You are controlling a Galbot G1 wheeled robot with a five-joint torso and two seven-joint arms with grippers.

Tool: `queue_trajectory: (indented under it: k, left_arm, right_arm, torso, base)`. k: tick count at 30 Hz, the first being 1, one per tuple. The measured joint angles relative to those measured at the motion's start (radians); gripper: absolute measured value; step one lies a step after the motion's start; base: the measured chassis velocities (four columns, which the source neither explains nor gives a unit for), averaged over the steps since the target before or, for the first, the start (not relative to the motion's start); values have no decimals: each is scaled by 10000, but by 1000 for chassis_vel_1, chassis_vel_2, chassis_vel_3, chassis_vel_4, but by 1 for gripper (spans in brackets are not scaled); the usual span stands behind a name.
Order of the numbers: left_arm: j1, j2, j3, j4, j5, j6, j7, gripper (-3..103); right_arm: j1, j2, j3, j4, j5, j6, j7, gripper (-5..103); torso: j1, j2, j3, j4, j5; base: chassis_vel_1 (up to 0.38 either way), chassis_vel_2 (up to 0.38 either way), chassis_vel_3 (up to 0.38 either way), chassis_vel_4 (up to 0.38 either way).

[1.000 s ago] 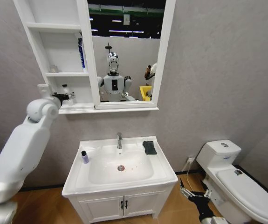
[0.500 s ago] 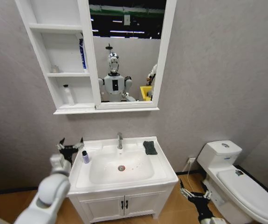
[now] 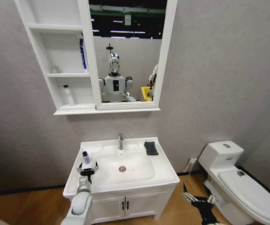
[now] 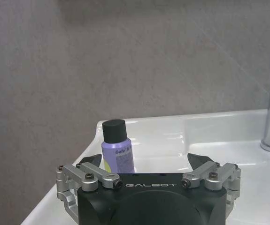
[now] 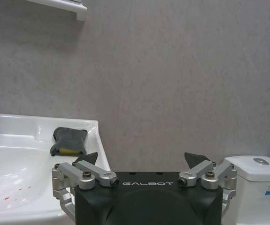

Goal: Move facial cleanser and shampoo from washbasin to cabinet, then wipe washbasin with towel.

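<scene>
Purple bottle [image 3: 85, 157] stands on the washbasin [image 3: 125, 183] rim's left edge, near the wall. My left gripper [image 3: 88, 169] sits just before it, jaws wide. Towel [image 3: 150, 147] right of tap. Right gripper [image 3: 198, 199] low beside the basin, jaws wide.

The robot's left arm reaches forward and low, its wrist level, ending in the left gripper [image 3: 87, 169] with both fingers spread wide apart and nothing between them. The right gripper [image 3: 198, 197] hangs low at the robot's right side, fingers likewise spread.
</scene>
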Motion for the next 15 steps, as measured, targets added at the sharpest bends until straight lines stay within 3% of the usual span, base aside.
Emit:
queue_trajectory:
  k: [8, 15]
  left_arm:
    - [-1350, 76, 7, 1737, 20, 121, -685, 100]
    - [-2044, -23, 22, 2546, -47, 467, -913, 101]
  right_arm:
    - [-35, -20, 29, -420, 1, 296, -14, 100]
    - [56, -31, 40, -568, 1, 327, -24, 100]
  torso:
    - [0, 0, 1, 2, -4]
    - [0, 0, 1, 2, -3]
  base:
    - [0, 0, 0, 0]
    - [0, 0, 0, 0]
